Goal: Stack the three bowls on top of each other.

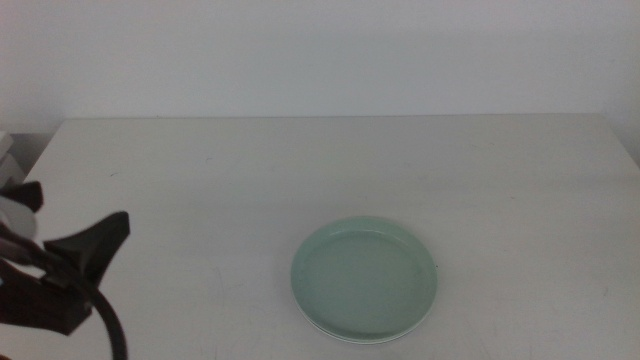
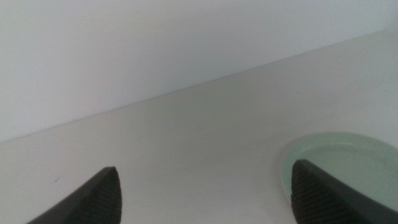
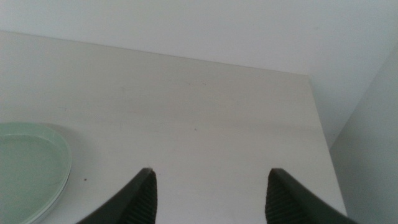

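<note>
A pale mint green bowl [image 1: 365, 278] lies on the table right of centre, towards the front. A thin cream-white rim [image 1: 345, 338] peeks out under its near edge, so it rests on another bowl; anything lower in the stack is hidden. My left gripper [image 1: 65, 222] hovers open at the table's left side, well clear of the bowls and holding nothing. Its wrist view shows the left gripper [image 2: 205, 168] with the green bowl [image 2: 354, 155] beyond one jaw. My right gripper [image 3: 211, 171] is out of the middle view; it is open and empty, with the green bowl [image 3: 25, 165] off to one side.
The white table [image 1: 320, 170] runs back to a plain white wall. A pale object [image 1: 8, 150] sits at the table's far left edge. The table's right edge [image 3: 320, 130] shows in the right wrist view.
</note>
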Action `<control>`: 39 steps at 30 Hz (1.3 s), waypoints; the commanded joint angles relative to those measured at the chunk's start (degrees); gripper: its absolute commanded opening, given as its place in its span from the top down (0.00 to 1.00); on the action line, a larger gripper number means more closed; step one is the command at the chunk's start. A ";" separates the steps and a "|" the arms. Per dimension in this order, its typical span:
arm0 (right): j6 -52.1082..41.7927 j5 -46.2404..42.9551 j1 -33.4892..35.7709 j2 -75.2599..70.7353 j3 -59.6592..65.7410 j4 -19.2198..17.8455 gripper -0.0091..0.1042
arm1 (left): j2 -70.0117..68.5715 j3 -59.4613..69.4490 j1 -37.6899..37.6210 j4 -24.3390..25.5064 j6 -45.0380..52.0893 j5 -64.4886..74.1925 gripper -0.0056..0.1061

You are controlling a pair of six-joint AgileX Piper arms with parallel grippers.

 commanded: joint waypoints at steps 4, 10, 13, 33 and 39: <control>-0.69 -5.37 -0.41 0.19 0.05 -1.18 0.52 | 0.13 0.37 0.10 0.35 -0.69 -6.52 0.01; -0.69 -4.53 -0.41 0.19 0.05 -1.40 0.52 | 0.13 0.37 0.10 0.35 -0.69 -3.20 0.01; -0.69 -4.53 -0.41 0.19 0.05 -1.40 0.52 | 0.13 0.37 0.10 0.35 -0.69 -2.77 0.01; -0.69 -6.07 -0.82 -11.53 11.32 4.30 0.52 | -20.39 13.96 15.12 -10.38 -0.69 -2.07 0.01; -0.69 -7.00 -4.52 -21.13 20.04 4.55 0.52 | -29.33 22.54 15.17 -10.38 -0.69 -2.07 0.01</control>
